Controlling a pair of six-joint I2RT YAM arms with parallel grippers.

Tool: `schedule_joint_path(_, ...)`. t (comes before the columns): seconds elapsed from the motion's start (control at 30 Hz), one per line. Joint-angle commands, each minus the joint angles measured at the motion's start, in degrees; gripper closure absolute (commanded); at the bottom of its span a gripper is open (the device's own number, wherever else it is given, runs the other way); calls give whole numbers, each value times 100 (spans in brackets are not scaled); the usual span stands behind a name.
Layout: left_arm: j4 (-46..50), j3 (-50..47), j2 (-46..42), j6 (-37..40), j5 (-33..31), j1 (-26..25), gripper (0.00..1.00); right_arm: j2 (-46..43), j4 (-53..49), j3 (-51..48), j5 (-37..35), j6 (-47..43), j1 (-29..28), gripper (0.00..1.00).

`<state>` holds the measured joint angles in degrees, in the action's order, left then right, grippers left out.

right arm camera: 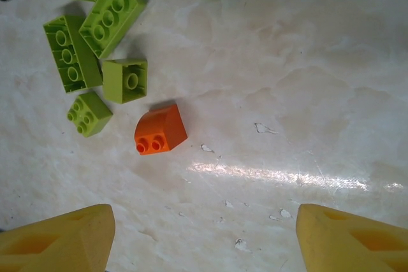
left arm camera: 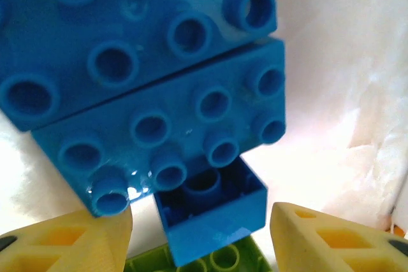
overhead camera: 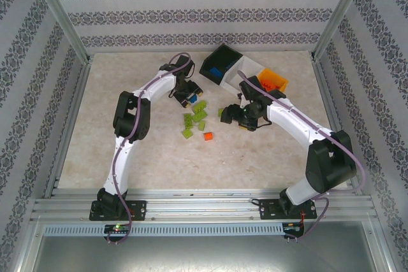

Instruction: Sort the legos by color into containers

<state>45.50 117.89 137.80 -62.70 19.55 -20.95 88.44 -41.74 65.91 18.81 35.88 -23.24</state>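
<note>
Beige marbled tabletop (overhead camera: 138, 160) carried everything. A row of three joined open-front plastic bins sat near the far edge, right of centre: black bin (overhead camera: 223, 50) with blue pieces inside, white bin (overhead camera: 248, 68), and orange-yellow bin (overhead camera: 281, 83) with orange pieces inside, so each colour apparently had its own bin.

Left hand (left arm camera: 203, 243) hung low over the blue bricks (left arm camera: 159, 113), large studded plastic ones, just nearer than the black bin. Its yellow fingers stood apart, one on each side of a small blue brick (left arm camera: 210, 211) lying hollow side up. A gap showed on both sides, so nothing was gripped. It looked lined up to pinch that brick for the black bin.

Right hand (right arm camera: 204, 240) hovered around mid-tabletop with its fingers wide apart and nothing between them, facing the loose pile. Likely picking a target.

Lime green bricks (right arm camera: 111, 14) lay scattered at the tabletop's centre, unsorted. A single small orange brick (right arm camera: 160, 130) with a rounded top lay just nearer than them, probably next for the right hand.
</note>
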Motion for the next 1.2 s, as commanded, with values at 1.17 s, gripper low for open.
schedule_joint_path(1.17,-3980,-138,-447,-173,1279,-7,70,-1400,-593,-1118,-244,149,259,25)
